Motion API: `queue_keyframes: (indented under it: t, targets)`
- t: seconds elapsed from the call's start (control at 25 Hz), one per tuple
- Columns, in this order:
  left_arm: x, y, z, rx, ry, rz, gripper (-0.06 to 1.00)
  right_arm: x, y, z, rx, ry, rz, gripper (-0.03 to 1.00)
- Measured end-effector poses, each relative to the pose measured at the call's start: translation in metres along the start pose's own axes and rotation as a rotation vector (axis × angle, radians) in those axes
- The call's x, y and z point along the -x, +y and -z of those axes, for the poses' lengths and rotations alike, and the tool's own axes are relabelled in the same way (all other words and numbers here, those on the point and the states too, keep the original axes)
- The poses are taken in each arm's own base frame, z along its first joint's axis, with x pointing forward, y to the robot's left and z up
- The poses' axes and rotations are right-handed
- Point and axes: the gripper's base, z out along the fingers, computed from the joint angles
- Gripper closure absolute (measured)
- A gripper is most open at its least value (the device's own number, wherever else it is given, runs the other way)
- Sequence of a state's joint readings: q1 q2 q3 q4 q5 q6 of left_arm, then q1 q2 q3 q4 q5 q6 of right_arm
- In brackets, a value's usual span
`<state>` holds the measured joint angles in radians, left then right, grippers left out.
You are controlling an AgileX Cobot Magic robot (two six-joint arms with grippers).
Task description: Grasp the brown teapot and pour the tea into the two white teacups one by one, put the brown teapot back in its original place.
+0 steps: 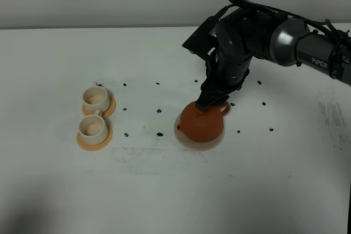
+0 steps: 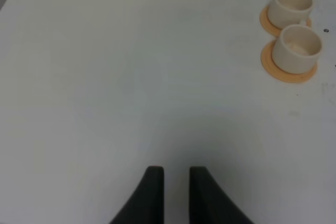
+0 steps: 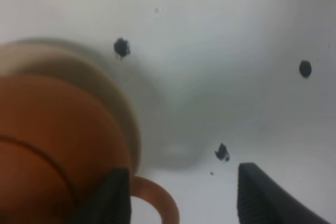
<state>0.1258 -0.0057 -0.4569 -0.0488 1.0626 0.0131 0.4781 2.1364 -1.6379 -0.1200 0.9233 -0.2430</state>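
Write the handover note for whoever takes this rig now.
Left gripper: slightly open, empty, over bare table, away from the job.
Right gripper: open, down at the teapot, fingers above its lid and handle, not clamped.
Teapot: upright on its coaster.
Cups: on their saucers, on the left of the high view, one behind the other.
Done: cannot tell. The cups look pale inside, with no tea that I can make out.
Left, if nothing is poured yet: close on the handle, lift, pour into each cup in turn, set the teapot back on the coaster.
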Motion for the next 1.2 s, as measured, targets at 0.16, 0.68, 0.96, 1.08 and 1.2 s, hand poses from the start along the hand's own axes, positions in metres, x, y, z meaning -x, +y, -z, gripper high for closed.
queue_keyframes:
  t: [0.16,0.68,0.96,1.08,1.2]
  targets:
    - [0.0000,0.0000,0.0000,0.000,0.000,-0.001,0.83,-0.0003,-0.0002,0.0002,-0.002,0.003,0.002,0.52]
    - [0.0000,0.0000,0.0000,0.000,0.000,-0.001,0.83,-0.0042,0.0016,-0.0013,-0.011,-0.035,0.006,0.52]
    - [0.0000,0.0000,0.0000,0.000,0.000,-0.002,0.83,-0.0086,0.0048,0.0049,0.004,-0.072,-0.013,0.52]
    - [0.0000,0.0000,0.0000,0.000,0.000,-0.002,0.83,-0.0085,0.0051,0.0053,0.006,-0.077,-0.016,0.52]
    - [0.0000,0.0000,0.0000,0.000,0.000,-0.002,0.83,-0.0076,0.0051,0.0050,0.005,-0.090,-0.018,0.52]
